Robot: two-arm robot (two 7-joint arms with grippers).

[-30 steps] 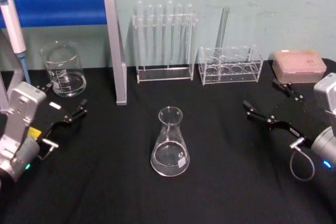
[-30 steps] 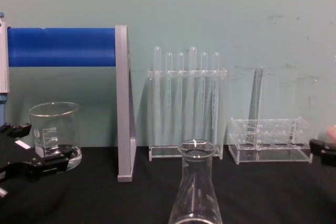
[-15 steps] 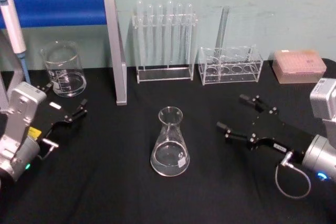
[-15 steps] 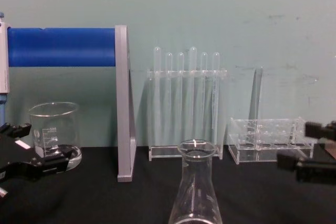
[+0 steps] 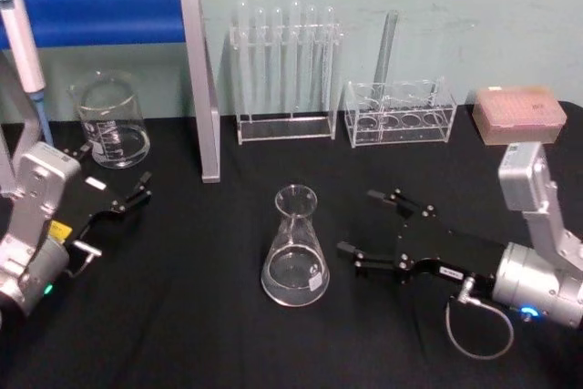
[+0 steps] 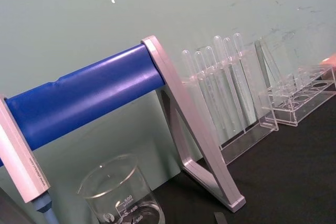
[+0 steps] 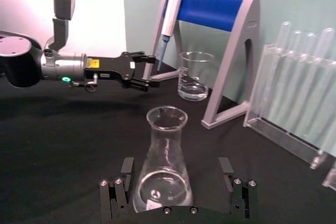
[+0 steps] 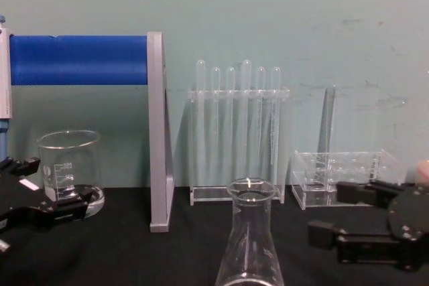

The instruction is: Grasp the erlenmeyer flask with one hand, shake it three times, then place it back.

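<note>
- The black desk (image 5: 182,343) lies under both my pincers and carries all the glassware.
- A grey stand with a blue bar (image 5: 100,14) rises beyond my left pincer, at the back edge of the desk, well apart from my right pincer.
- A clear rack of tall test tubes (image 5: 284,79) stands upright beyond the flask, farther off than my right pincer reaches and to its left.
- A lower clear rack (image 5: 399,114) sits straight beyond my right pincer, near the wall, with one tube standing in it.
- A pink box (image 5: 517,114) lies beyond my right pincer and off to its right.
- A graduated beaker (image 5: 111,121) stands just beyond my left pincer.
- My right pincer (image 5: 359,222) hangs low over the desk, fingers spread wide, gripping nothing.
- The erlenmeyer flask (image 5: 294,248) stands upright on the desk just ahead of my right pincer's tips, facing the gap between them; I see no contact.
- My left pincer (image 5: 138,190) rests at the left, also spread, well apart from the flask.
</note>
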